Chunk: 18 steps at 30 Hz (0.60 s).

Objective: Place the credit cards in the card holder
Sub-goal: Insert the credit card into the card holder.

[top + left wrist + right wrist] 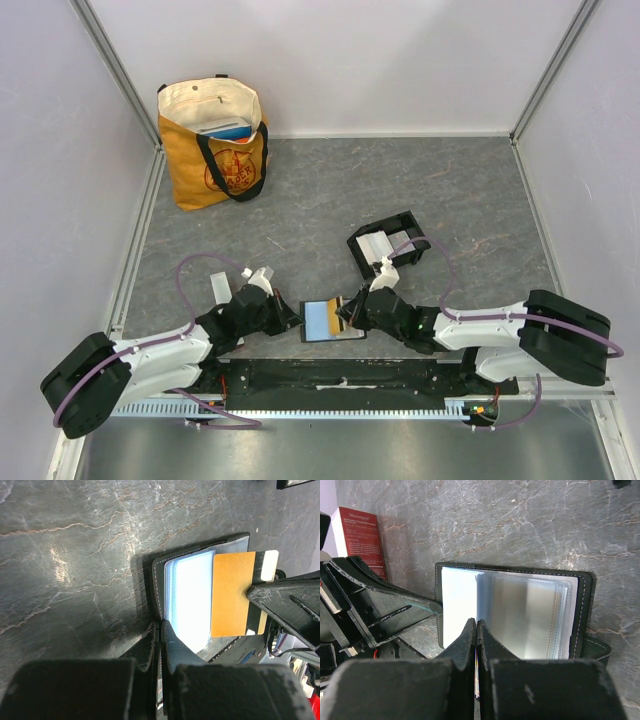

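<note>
The right gripper (476,622) had its jaws pinched tight on the orange-gold credit card (230,595). In the top view it gripped the card by the 3 o'clock end, so the card reached toward 9 o'clock over the open black folding wallet (325,322). Whether the card's far end sat inside a clear sleeve could not be told. The left gripper (160,627) was closed too, clamped on the wallet's cover edge at its 9 o'clock side. The wallet lay flat on the grey table (450,200) between the two grippers, with its pale sleeves facing up. At about 1 o'clock from the right gripper, apart from it, sat an open black box with pale items (378,247) lying in it. Far off at 11 o'clock, a yellow tote bag (213,150) stood near the corner.
</note>
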Tool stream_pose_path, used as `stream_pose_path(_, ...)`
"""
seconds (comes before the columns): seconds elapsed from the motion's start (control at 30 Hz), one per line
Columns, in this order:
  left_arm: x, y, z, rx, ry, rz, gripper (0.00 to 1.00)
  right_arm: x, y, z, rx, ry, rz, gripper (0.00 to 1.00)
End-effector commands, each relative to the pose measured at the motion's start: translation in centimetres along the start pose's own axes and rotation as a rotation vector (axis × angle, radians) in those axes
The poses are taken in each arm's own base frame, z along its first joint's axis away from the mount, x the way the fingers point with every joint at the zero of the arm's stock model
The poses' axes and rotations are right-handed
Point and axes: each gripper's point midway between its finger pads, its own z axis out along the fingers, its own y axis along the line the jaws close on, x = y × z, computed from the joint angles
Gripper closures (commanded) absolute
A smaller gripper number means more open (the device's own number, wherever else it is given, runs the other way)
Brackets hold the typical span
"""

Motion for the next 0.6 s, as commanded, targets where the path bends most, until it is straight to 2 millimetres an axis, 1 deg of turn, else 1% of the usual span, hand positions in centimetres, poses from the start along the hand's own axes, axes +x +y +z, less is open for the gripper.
stream_pose_path(0.0,-0.4,0.2,0.1,-0.011,-0.029,-0.025,0.98,-0.1,0.8,0.3,-0.043,-0.005,0.038,1.00)
stream_pose_path(0.13,-0.5,0.0,0.1,-0.007,-0.032,-0.027,0.98,0.1,0.1,0.4,-0.025,-0.006,0.044,1.00)
stream_pose_path(0.23,-0.5,0.1,0.1,-0.009,-0.033,-0.028,0.98,-0.4,0.3,0.0,-0.035,-0.029,0.050,1.00)
stream_pose_path(0.4,-0.4,0.2,0.1,-0.014,-0.031,-0.027,0.98,-1.4,-0.1,-0.7,-0.026,-0.068,0.049,1.00)
stream_pose_path(0.57,-0.5,0.1,0.0,-0.012,-0.035,-0.025,0.98,-1.1,-0.5,-0.7,-0.031,-0.059,0.055,1.00)
